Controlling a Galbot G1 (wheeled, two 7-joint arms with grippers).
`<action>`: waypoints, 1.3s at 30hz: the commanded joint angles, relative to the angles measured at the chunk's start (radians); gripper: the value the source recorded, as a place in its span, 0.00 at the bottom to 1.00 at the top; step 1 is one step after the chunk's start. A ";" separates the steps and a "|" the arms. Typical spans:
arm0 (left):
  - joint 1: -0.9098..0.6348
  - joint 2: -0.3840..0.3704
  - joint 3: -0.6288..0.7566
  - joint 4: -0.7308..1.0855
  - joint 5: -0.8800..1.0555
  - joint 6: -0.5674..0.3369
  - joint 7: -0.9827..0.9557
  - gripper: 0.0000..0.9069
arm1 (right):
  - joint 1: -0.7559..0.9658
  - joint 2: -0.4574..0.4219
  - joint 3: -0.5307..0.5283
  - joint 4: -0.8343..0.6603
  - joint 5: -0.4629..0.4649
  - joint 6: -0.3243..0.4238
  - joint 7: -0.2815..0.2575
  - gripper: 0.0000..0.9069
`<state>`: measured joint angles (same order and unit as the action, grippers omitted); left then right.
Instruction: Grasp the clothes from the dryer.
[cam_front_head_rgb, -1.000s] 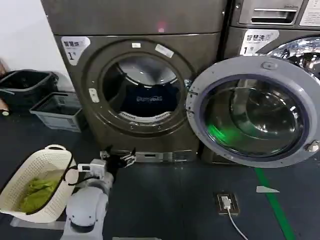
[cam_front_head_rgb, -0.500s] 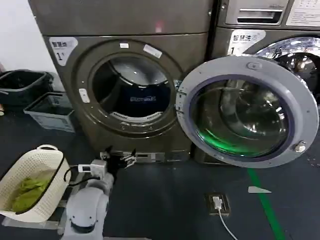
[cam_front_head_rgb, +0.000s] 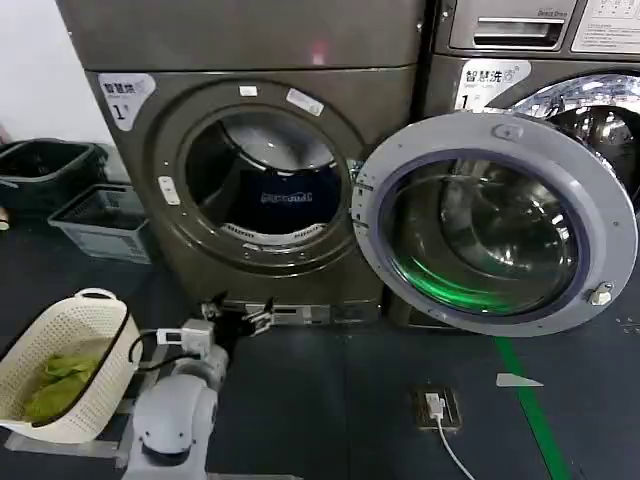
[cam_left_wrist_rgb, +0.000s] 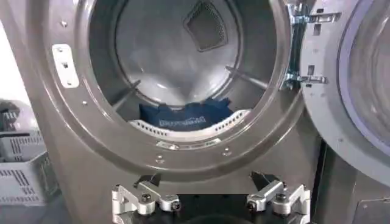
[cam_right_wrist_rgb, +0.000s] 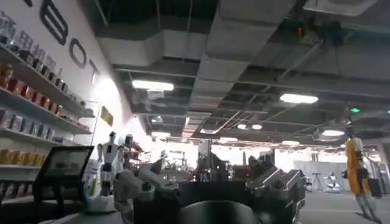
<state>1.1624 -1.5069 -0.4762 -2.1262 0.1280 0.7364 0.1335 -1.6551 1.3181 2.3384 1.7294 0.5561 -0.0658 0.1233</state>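
Left gripper (cam_left_wrist_rgb: 210, 198), fingers (cam_left_wrist_rgb: 141, 196) spread wide, hovers empty below the dark bronze-grey dryer's (cam_front_head_rgb: 150, 210) round porthole; the dark navy lettered clothes (cam_left_wrist_rgb: 183, 115) lie well beyond the fingertips, inside the drum.

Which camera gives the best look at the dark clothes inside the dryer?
The left wrist view: the clothes lie large and central at the drum's bottom, lettering visible, beyond the open left gripper. The head view shows them smaller inside the dryer. The right wrist view faces the ceiling.
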 joint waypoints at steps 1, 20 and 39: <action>-0.003 0.002 0.014 0.000 0.028 0.049 0.010 1.00 | -0.001 0.001 0.001 0.000 0.011 0.015 0.003 1.00; -0.023 0.002 -0.028 0.034 -0.095 0.049 -0.015 1.00 | -0.003 0.007 0.000 0.008 0.023 0.014 0.001 1.00; -0.010 0.011 -0.021 0.028 0.028 0.049 0.087 1.00 | -0.003 0.010 -0.005 0.010 0.021 0.014 -0.006 1.00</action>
<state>1.1518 -1.4978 -0.4961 -2.0963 0.1342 0.7364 0.1949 -1.6571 1.3283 2.3316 1.7397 0.5766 -0.0527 0.1180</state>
